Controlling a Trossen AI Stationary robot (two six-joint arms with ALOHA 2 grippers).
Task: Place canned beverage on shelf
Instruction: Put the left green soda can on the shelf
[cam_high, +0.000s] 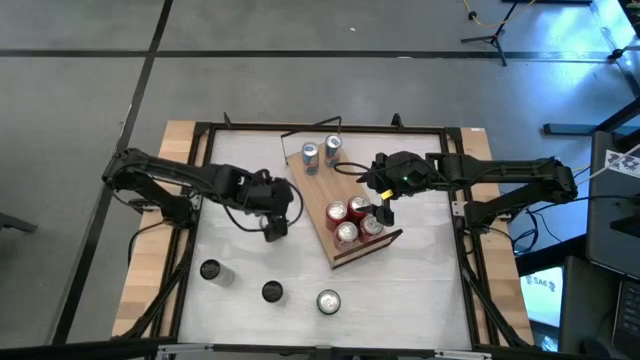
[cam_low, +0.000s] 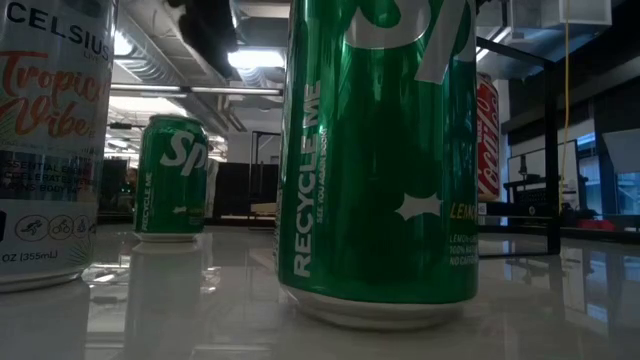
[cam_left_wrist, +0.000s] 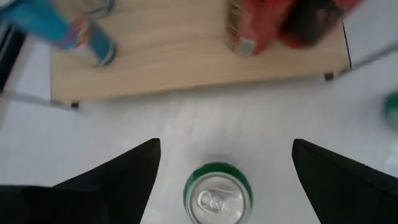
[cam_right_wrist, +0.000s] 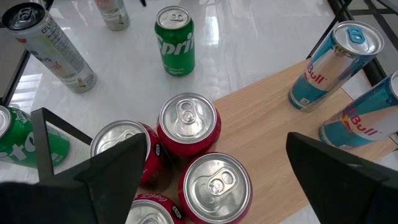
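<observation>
White table top inside a black frame, on a grey floor, seen from above. The shelf, a long light-wood board, lies diagonally across the middle of the table, its thin black wire frame at the far end.

On the shelf: four red cans stand upright and touching in a cluster at the near end; two slim blue-and-silver cans stand side by side at the far end, with bare wood between the two groups.

On the table, off the shelf: three cans stand in a loose row along the near edge, namely a white can, a dark-topped can and a green can. In the low view the green can fills the foreground, with a second green can farther back and the white can at the picture's left.

Left gripper: hangs over the table beside the shelf's long edge, fingers spread wide; its wrist view shows a green can upright between the fingers, untouched by either.

Right gripper: hangs over the red cluster at the shelf's near end, fingers spread wide and empty; its wrist view looks down on the red cans' tops.
</observation>
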